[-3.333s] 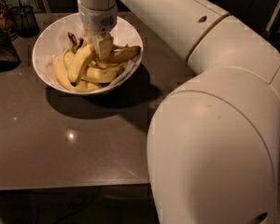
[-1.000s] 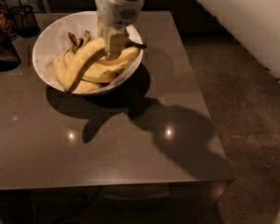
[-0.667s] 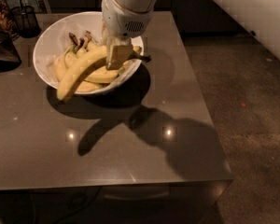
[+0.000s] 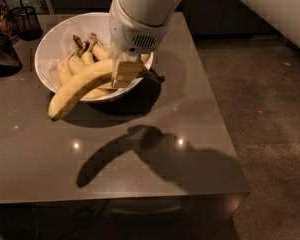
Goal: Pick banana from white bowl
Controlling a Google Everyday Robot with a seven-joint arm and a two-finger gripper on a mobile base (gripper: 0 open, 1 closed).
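My gripper (image 4: 124, 72) hangs over the right side of the white bowl (image 4: 55, 43) and is shut on the banana (image 4: 80, 88). The banana is long, thick and yellow. It is lifted above the bowl's front rim, its dark tip pointing down-left past the rim and its dark stem end (image 4: 154, 77) sticking out to the right of the gripper. Its shadow lies on the table well below it. Shorter, thinner bananas (image 4: 82, 59) with brown stems lie in the bowl behind it.
The bowl stands at the back left of a brown table (image 4: 140, 149). A dark wire-mesh cup (image 4: 27, 21) and other dark items (image 4: 1, 54) stand at the far left. The table's right edge drops to a speckled floor (image 4: 270, 109).
The gripper has risen with the banana. The banana has come up out of the bowl and now hangs over the front rim; its shadow has moved forward on the table.
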